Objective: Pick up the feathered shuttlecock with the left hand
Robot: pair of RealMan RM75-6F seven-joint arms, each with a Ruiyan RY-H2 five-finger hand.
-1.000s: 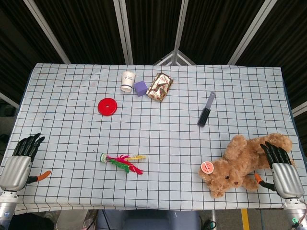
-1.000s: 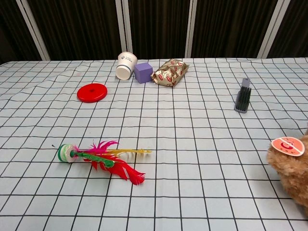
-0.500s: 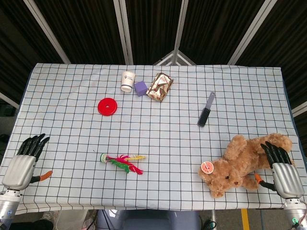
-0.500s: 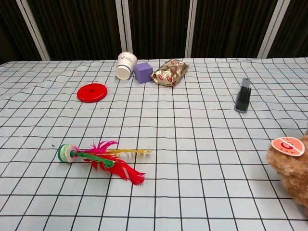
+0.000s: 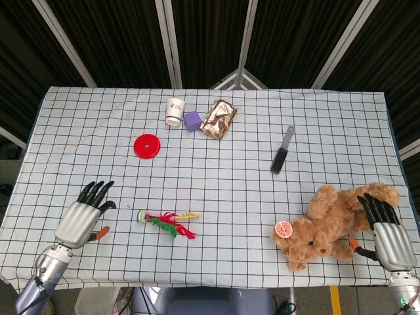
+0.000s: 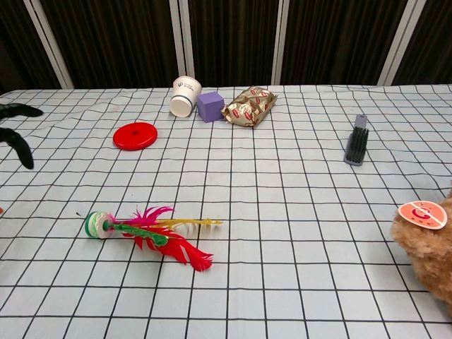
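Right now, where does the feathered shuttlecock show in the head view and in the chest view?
Head view: the feathered shuttlecock lies lower left of centre, just right of the left hand, base pointing left.
Chest view: the shuttlecock lies lower left, base left, red feathers toward the camera.
Shared landmark: the red disc sits farther back and slightly left of it in both.

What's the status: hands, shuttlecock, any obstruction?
Left robot hand open, just left of the shuttlecock, not touching. Right robot hand resting at the teddy bear. Shuttlecock flat on the table. Nothing between.
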